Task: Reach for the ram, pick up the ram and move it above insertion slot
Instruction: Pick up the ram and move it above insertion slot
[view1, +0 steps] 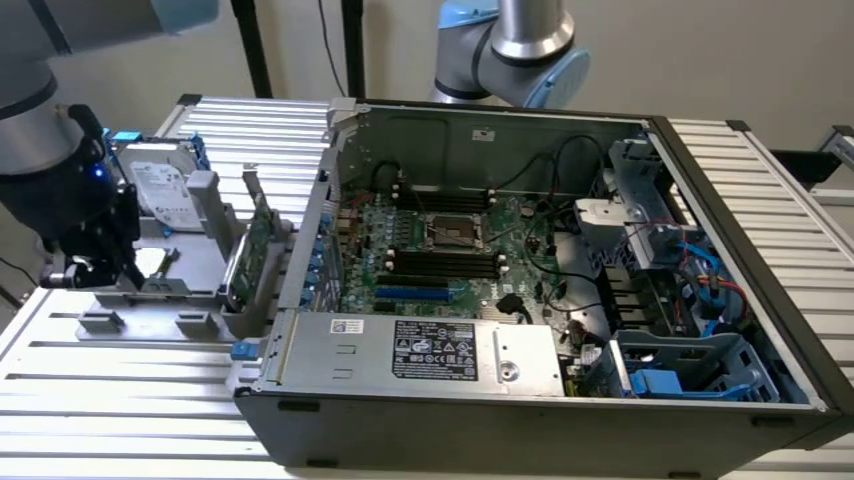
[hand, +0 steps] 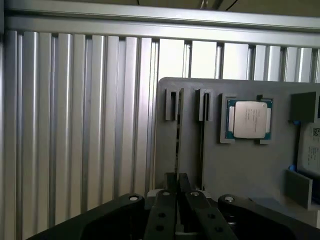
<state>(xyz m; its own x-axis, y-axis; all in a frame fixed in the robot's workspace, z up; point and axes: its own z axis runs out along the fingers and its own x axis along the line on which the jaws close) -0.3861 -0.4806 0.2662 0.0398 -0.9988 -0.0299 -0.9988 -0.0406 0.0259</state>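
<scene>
In the wrist view the ram (hand: 177, 131) shows edge-on as a thin dark strip standing in a slot of the grey holder (hand: 240, 170). Its near end lines up with the gap between my two black fingers (hand: 164, 205). My gripper (hand: 178, 187) has its fingers drawn close together. In the exterior view my gripper (view1: 83, 272) sits low at the holder's (view1: 134, 312) end, at the exterior view's left. The black memory slots (view1: 441, 262) lie on the motherboard inside the open computer case (view1: 400, 415).
A processor chip (hand: 248, 119) rests in a holder pocket beside the ram's slot. A silver hard drive (view1: 163, 195) and a taller green expansion card (view1: 248, 250) stand between my gripper and the case. A second arm (view1: 521, 45) hangs behind the case. The ribbed metal table (view1: 120, 400) carries everything.
</scene>
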